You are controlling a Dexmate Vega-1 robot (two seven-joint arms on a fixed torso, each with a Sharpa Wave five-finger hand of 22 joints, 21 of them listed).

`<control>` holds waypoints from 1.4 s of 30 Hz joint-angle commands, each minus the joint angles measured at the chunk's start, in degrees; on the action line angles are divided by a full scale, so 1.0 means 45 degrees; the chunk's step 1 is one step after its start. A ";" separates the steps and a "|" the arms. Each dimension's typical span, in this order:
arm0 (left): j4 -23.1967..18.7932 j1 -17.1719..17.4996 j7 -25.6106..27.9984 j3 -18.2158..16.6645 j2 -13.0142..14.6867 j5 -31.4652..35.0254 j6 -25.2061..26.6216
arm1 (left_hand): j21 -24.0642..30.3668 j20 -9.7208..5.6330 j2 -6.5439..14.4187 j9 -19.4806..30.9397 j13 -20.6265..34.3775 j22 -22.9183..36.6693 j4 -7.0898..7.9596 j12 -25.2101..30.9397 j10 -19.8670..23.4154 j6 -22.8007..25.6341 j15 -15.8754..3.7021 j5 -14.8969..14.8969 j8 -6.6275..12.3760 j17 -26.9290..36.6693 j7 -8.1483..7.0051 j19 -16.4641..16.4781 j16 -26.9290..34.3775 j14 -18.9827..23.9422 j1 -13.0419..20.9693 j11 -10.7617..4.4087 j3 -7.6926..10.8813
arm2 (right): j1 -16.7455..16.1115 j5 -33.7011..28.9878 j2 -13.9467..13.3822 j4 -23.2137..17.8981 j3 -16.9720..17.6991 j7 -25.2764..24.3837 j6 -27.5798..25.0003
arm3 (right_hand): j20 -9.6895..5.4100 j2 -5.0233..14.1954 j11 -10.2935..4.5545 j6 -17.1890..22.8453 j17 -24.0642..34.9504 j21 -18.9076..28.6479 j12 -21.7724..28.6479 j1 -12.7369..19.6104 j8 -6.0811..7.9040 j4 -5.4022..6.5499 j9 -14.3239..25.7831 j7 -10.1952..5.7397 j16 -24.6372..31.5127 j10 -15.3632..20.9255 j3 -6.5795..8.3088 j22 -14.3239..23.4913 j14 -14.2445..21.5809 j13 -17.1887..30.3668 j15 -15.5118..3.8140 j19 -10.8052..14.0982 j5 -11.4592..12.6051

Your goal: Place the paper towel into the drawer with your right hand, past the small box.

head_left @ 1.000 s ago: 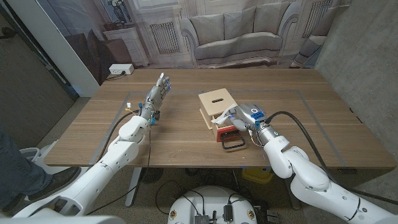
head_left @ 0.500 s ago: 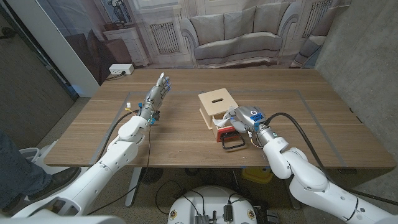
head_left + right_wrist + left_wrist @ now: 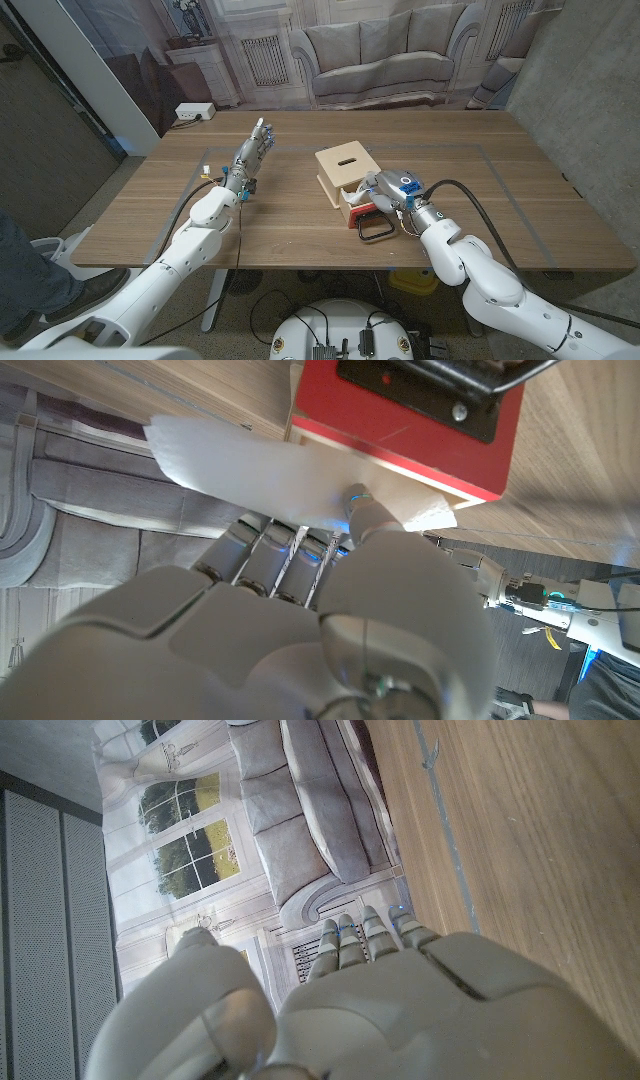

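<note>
White towel (image 3: 250,465) over the red drawer (image 3: 357,212).
Right hand (image 3: 385,192) pinches it above the opening, likely for dropping in; left hand (image 3: 255,148), fingers apart, waits over the surface (image 3: 290,215).

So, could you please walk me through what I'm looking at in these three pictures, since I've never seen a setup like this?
It's a robot with two white arms, each ending in a hand, standing at a wooden table. The wide picture comes from a camera on its head, looking down. The other two come from cameras on its wrists, looking along the palm of each hand, so they appear turned. On the table sits a small wooden box with a red drawer pulled open, which has a black handle. The right hand holds a white paper towel at the drawer. The left hand holds nothing, fingers stretched out above the table.
</note>
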 commanded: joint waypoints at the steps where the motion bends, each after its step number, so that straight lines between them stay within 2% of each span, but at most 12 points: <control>1: 0.0202 -0.0019 -0.0143 0.0012 -0.0090 -0.0082 -0.0109 | -0.0023 -0.0031 0.0070 0.0045 0.0023 0.0026 0.0043 -0.0002 0.0066 0.0114 0.0017 -0.0015 0.0012 0.0053 0.0014 -0.0082 -0.0013 0.0054 0.0082 -0.0016 -0.0065 | 0.0203 -0.0154 -0.0005 -0.0053 -0.0251 0.0392 0.0194 | -0.1558 0.0011 -0.0018 0.0086 0.0047 0.0047 -0.0016 -0.0042 -0.0075 0.0002 0.0059 -0.0009 -0.0027 0.0102 -0.0054 0.0062 0.0158 0.0045 -0.1268 0.0105 0.0045; 7: 0.0299 -0.0059 -0.0233 0.0008 -0.0129 -0.0115 -0.0186 | -0.0024 -0.0028 0.0076 0.0045 0.0023 0.0026 0.0040 0.0002 0.0075 0.0111 0.0017 -0.0018 0.0009 0.0053 -0.0018 -0.0085 -0.0010 0.0061 0.0090 0.0044 -0.0076 | 0.0164 -0.0376 -0.0042 -0.0170 -0.0237 0.0453 0.0116 | -0.1544 -0.0038 -0.0025 0.0100 0.0038 0.0055 -0.0047 -0.0157 -0.0093 0.0060 0.0060 -0.0023 -0.0052 0.0093 -0.0107 0.0059 0.0145 0.0047 -0.1239 0.0112 0.0034; 10: 0.0319 -0.0075 -0.0250 0.0001 -0.0142 -0.0116 -0.0224 | -0.0024 -0.0025 0.0078 0.0045 0.0023 0.0026 0.0039 0.0001 0.0072 0.0106 0.0020 -0.0019 0.0007 0.0053 -0.0007 -0.0087 -0.0010 0.0061 0.0092 0.0043 -0.0079 | 0.0123 -0.0529 -0.0063 -0.0230 -0.0224 0.0436 0.0081 | -0.1533 -0.0327 -0.0037 0.0034 0.0009 0.0016 -0.0140 -0.0640 -0.0180 0.0242 0.0061 -0.0045 -0.0125 0.0043 -0.0359 0.0033 0.0077 0.0053 -0.1215 0.0034 -0.0013; 17: 0.0418 -0.0168 -0.0329 0.0024 -0.0194 -0.0124 -0.0264 | -0.0022 -0.0024 0.0083 0.0045 0.0023 0.0026 0.0037 -0.0004 0.0060 0.0134 0.0017 -0.0021 0.0015 0.0053 -0.0003 -0.0085 -0.0013 0.0055 0.0100 0.0043 -0.0091 | 0.0060 -0.0896 -0.0048 -0.0293 -0.0201 0.0472 -0.0049 | -0.1533 -0.0907 -0.0258 -0.0506 -0.0041 -0.0194 -0.0444 -0.1307 -0.0484 0.0344 0.0070 -0.0173 -0.0322 -0.0431 -0.0736 -0.0019 -0.0380 0.0072 -0.1171 -0.0357 -0.0053; 21: 0.0471 -0.0227 -0.0363 0.0058 -0.0213 -0.0119 -0.0230 | -0.0021 -0.0021 0.0088 0.0045 0.0024 0.0026 0.0035 0.0011 0.0098 0.0123 0.0024 -0.0023 0.0009 0.0053 -0.0013 -0.0084 -0.0015 0.0049 0.0105 0.0027 -0.0098 | 0.0022 -0.1038 -0.0002 -0.0280 -0.0190 0.0441 -0.0086 | -0.1461 -0.1112 -0.0241 -0.0805 -0.0024 -0.0320 -0.0600 -0.1723 -0.0614 0.0458 0.0073 -0.0297 -0.0349 -0.0762 -0.0929 -0.0028 -0.0666 0.0090 -0.1161 -0.0578 -0.0010; 34: 0.0684 -0.0362 -0.0479 0.0140 -0.0328 -0.0117 -0.0264 | -0.0021 -0.0004 0.0101 0.0046 0.0024 0.0026 0.0034 0.0002 0.0077 0.0124 0.0012 -0.0029 0.0005 0.0053 -0.0005 -0.0088 -0.0016 0.0044 0.0116 0.0004 -0.0122 | -0.0252 -0.1220 -0.0002 -0.0462 -0.0007 0.0302 -0.0163 | -0.1338 -0.1251 -0.0316 -0.1315 -0.0006 -0.0487 -0.0730 -0.2135 -0.0766 0.0560 0.0077 -0.0249 -0.0348 -0.1187 -0.1087 -0.0031 -0.1002 0.0110 -0.1124 -0.0870 0.0063; 42: 0.0817 -0.0408 -0.0525 0.0161 -0.0383 -0.0143 -0.0270 | -0.0021 -0.0004 0.0109 0.0046 0.0024 0.0026 0.0031 0.0002 0.0078 0.0127 0.0018 -0.0032 0.0004 0.0053 -0.0041 -0.0090 -0.0014 0.0047 0.0125 0.0032 -0.0137 | -0.0290 -0.1051 -0.0069 -0.0522 0.0150 0.0346 0.0007 | -0.1218 -0.1537 -0.0278 -0.1757 -0.0001 -0.0596 -0.0802 -0.2656 -0.0837 0.0703 0.0068 -0.0248 -0.0361 -0.1585 -0.1342 -0.0036 -0.1341 0.0124 -0.1042 -0.1029 0.0079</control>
